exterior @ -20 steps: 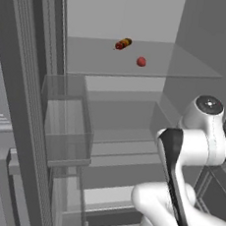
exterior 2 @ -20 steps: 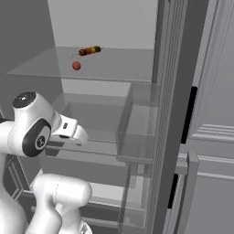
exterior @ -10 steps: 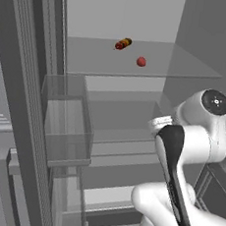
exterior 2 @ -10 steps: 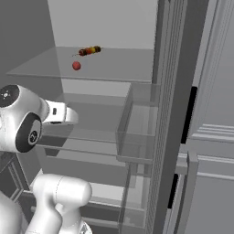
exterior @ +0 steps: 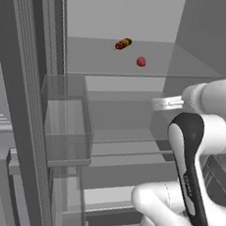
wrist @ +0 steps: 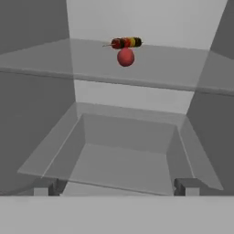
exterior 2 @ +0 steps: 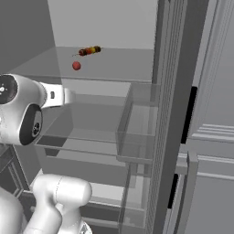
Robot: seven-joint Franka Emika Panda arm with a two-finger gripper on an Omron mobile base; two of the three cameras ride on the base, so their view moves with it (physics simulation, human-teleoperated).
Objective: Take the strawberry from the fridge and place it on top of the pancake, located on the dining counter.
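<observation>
The fridge (exterior: 120,12) stands open, light grey inside with glass shelves. The strawberry (exterior: 141,62) (exterior 2: 76,66) (wrist: 125,57), a tiny red ball, lies on the upper glass shelf (wrist: 183,68). Just behind it lies an elongated dark red-and-orange item (exterior: 123,44) (wrist: 126,43). My gripper (wrist: 116,187) is open and holds nothing. It points into the fridge from below shelf level, well short of the strawberry. In the base views my hand (exterior: 166,103) (exterior 2: 61,95) hovers in front of the lower shelves. The pancake and the dining counter are out of view.
A clear drawer (wrist: 123,151) sits under the upper shelf, straight ahead of the hand. The open fridge door carries clear bins (exterior: 64,124) (exterior 2: 137,123) beside the arm. Pale panelled cupboards (exterior 2: 215,137) flank the fridge.
My hand has risen and swung up towards the upper shelf, with the forearm following. The strawberry and the elongated item have not moved.
</observation>
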